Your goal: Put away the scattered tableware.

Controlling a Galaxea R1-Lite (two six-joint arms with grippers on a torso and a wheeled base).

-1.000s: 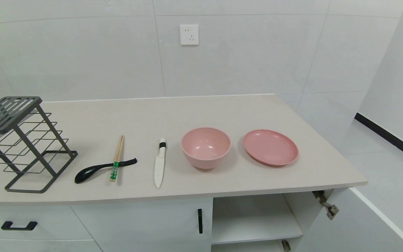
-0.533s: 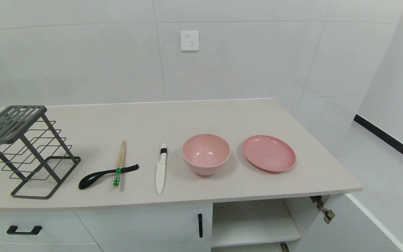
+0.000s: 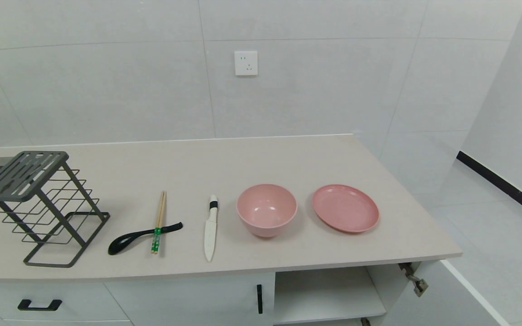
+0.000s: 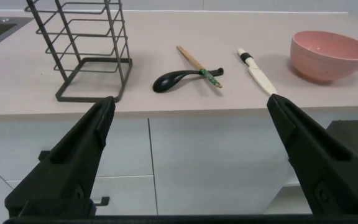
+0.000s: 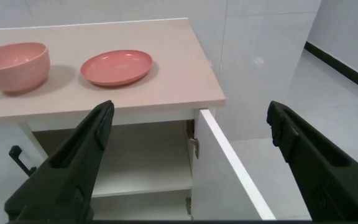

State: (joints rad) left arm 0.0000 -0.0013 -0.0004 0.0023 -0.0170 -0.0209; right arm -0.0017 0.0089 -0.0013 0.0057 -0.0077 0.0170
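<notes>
My left claw (image 4: 190,102) is released and spread wide. It hangs in front of the tabletop (image 4: 17,81), to the left of the pink bowl (image 4: 331,55) and above its level. My right claw (image 5: 190,107) is released too and just as wide. It hangs higher than the bowl and to its right, before the open cupboard (image 5: 142,168) whose door (image 5: 229,168) swings out toward me.

Everything I must put away lies in a row with the bowl. Just right of the bowl, not touching it, is the pink plate (image 3: 345,208). Just left of the bowl lies the white knife (image 3: 210,227), its black-banded handle away from me and its tip toward me. Further left of the bowl, the chopsticks (image 3: 158,222) lie across the handle of the black spoon (image 3: 141,235). Furthest left of it stands the dark wire rack (image 3: 39,203).

Nothing is grasped yet, so I judge this to be the approach for a first pick. My right claw is nearer the bowl and plate, and the cupboard shelf below them looks their likely home. To do it well, I should stay above the tabletop edge while going in. I should then take the bowl by its rim, one side of the claw inside, and keep off the plate. The plate lies flat and will probably need lifting by its lip. The chopsticks should come off the spoon first.
</notes>
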